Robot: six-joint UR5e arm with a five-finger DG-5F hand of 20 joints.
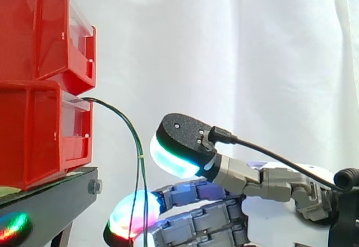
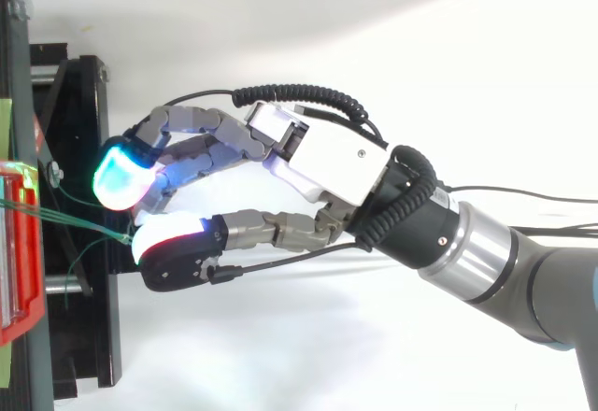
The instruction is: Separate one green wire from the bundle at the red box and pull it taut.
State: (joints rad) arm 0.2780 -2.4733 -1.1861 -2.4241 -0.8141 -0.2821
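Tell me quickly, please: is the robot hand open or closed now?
Robot hand: open, holding nothing; the green wires hang close by it.

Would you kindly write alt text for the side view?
The hand reaches in from the right toward green wires that droop from the lower of two stacked red bins on a black stand, before a white curtain.

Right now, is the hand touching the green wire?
Cannot tell. Side view: the wire crosses a lower fingertip of the hand, which could be mere overlap. Top view: it reaches the pads, with neither gap nor contact plain.
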